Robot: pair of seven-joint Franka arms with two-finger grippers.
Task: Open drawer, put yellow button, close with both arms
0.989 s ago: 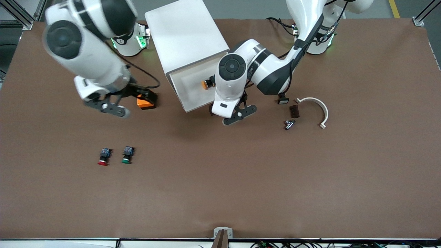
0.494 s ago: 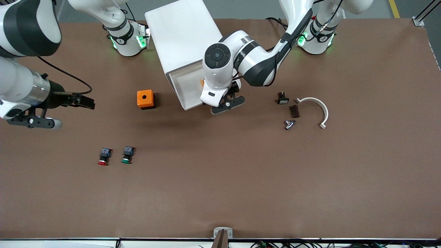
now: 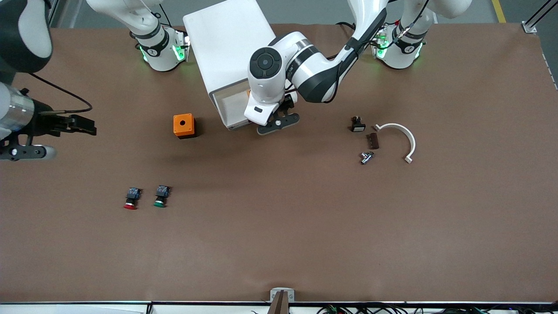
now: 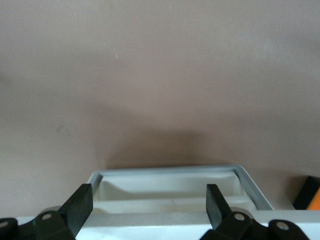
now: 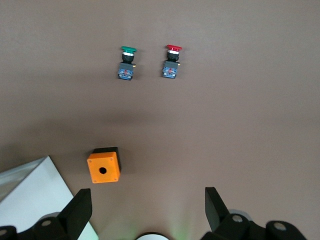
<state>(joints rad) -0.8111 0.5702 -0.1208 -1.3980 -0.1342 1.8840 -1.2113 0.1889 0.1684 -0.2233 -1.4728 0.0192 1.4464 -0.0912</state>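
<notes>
The white cabinet (image 3: 226, 39) stands between the two arm bases, its drawer (image 3: 229, 108) (image 4: 170, 182) pulled partly out. A sliver of the yellow button (image 3: 248, 92) shows inside the drawer, mostly hidden under the left arm's wrist. My left gripper (image 3: 278, 123) (image 4: 148, 205) is open at the drawer's front edge, nothing between its fingers; whether it touches the drawer I cannot tell. My right gripper (image 3: 22, 151) (image 5: 147, 210) hangs open and empty over bare table at the right arm's end.
An orange box (image 3: 183, 125) (image 5: 103, 166) sits beside the drawer. A red-capped button (image 3: 130, 199) (image 5: 171, 61) and a green-capped button (image 3: 160, 197) (image 5: 128, 62) lie nearer the front camera. A white curved piece (image 3: 410, 135) and small dark parts (image 3: 372, 140) lie toward the left arm's end.
The right arm swung away from the orange box toward its end of the table. The left gripper moved toward the cabinet, and the drawer slid farther in.
</notes>
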